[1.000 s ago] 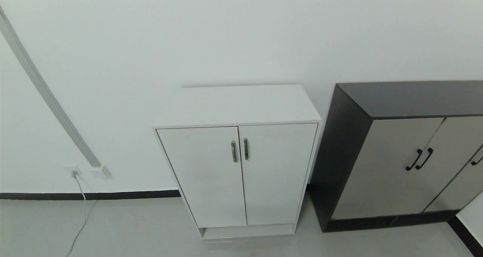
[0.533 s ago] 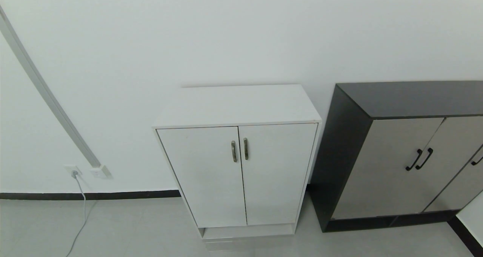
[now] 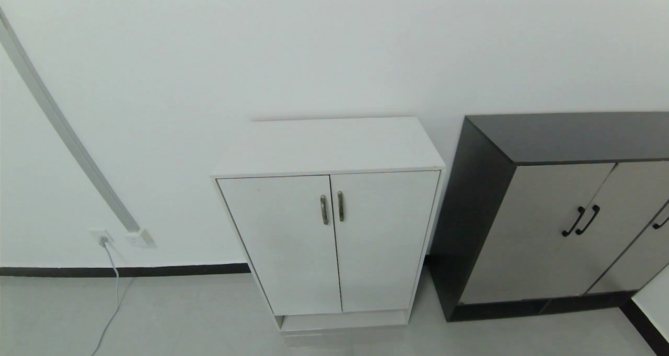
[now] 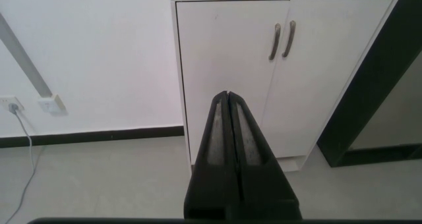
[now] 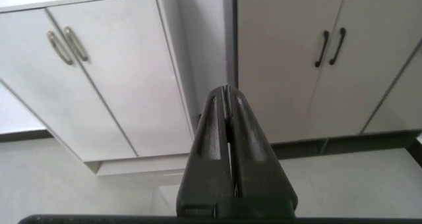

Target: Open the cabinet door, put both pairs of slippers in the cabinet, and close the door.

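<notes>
A white two-door cabinet (image 3: 329,230) stands against the wall with both doors closed. Two metal handles (image 3: 332,208) sit side by side at the seam between the doors. In the left wrist view my left gripper (image 4: 228,97) is shut and empty, held well back from the white cabinet (image 4: 283,66). My right gripper (image 5: 227,92) is shut with nothing in it, facing the gap between the white cabinet (image 5: 105,85) and the dark one.
A black cabinet with grey doors (image 3: 554,215) stands close to the right of the white one. A wall socket with a grey cable (image 3: 107,272) is at the left, under a slanted wall strip (image 3: 62,131). Grey floor lies in front.
</notes>
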You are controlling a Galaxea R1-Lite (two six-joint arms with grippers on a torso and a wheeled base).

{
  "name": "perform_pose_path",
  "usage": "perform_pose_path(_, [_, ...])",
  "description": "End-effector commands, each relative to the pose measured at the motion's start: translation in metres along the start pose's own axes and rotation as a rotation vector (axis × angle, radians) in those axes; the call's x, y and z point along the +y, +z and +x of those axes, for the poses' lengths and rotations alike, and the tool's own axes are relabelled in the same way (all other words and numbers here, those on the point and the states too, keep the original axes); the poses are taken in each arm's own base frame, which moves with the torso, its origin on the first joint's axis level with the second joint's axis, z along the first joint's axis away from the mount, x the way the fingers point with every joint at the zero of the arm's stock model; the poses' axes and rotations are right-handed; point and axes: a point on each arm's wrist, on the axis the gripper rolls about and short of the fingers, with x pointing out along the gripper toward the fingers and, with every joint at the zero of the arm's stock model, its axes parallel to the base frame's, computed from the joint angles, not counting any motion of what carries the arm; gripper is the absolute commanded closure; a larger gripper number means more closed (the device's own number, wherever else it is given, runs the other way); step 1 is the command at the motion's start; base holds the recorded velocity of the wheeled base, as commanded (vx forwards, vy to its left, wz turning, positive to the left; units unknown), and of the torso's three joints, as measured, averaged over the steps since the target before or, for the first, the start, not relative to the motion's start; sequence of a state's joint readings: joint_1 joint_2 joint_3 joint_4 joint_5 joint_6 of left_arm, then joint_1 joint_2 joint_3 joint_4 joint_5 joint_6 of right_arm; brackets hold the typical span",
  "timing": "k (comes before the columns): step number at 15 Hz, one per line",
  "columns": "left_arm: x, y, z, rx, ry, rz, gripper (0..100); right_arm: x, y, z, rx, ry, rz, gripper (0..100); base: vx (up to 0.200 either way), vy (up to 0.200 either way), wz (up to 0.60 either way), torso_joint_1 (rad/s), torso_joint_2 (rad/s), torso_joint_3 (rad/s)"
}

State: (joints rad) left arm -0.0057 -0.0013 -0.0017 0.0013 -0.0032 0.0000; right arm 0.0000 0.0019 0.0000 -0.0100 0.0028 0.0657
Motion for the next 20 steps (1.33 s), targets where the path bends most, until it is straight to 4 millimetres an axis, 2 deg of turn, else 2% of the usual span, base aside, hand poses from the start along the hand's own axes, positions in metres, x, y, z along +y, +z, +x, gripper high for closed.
perform_pose_path(1, [0.0000,0.0000,0.0001,0.002,0.000,0.000,100,-0.0005,0.0001,-0.0002,-0.004,-0.024,0.000,100,0.000,0.000,0.00,0.000,0.00,0.000])
perform_pose_path(20, [0.0000,0.0000,0.0001,0.002,0.000,0.002,100,-0.0004,-0.0004,-0.0002,0.001,-0.018,-0.026,100,0.000,0.000,0.00,0.000,0.00,0.000])
